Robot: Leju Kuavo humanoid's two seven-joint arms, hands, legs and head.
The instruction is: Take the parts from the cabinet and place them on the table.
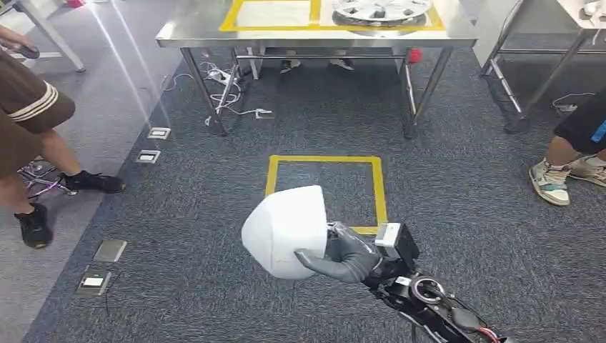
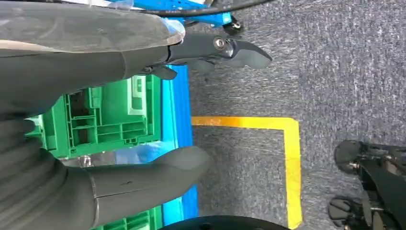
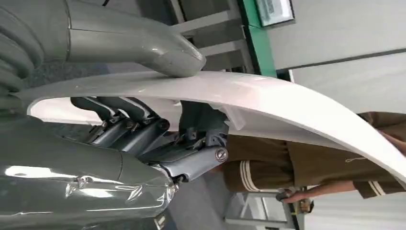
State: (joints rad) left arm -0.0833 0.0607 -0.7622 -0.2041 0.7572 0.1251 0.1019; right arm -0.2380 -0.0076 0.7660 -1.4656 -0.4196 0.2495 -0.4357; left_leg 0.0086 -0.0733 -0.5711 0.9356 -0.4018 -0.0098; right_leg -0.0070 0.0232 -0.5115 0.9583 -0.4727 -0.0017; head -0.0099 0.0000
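— White shell part [image 1: 286, 230] first: where do we have it?
— We hold it in our right hand [image 1: 341, 259], up over the grey carpet [image 1: 457, 171], just this side of the yellow tape square [image 1: 326, 191] on the floor. Our thumb wraps across its outer face, and in the right wrist view the darker fingers [image 3: 119, 115] press against its inner side, so the grip is closed on the part.
— And the table [image 1: 200, 32]?
— We see the steel table well beyond the tape square, with a silver wheel cover [image 1: 382, 10] lying inside a yellow outline on its top.
— Our left hand [image 2: 143, 120]?
— We see it holding nothing, thumb and fingers [image 2: 230, 50] apart, with a green crate [image 2: 110, 115] and a blue frame [image 2: 178, 110] beside it.
— Anyone near the square?
— We see a person in brown shorts [image 1: 28, 107] off to its left and another person's sneakers [image 1: 554, 182] off to its right.
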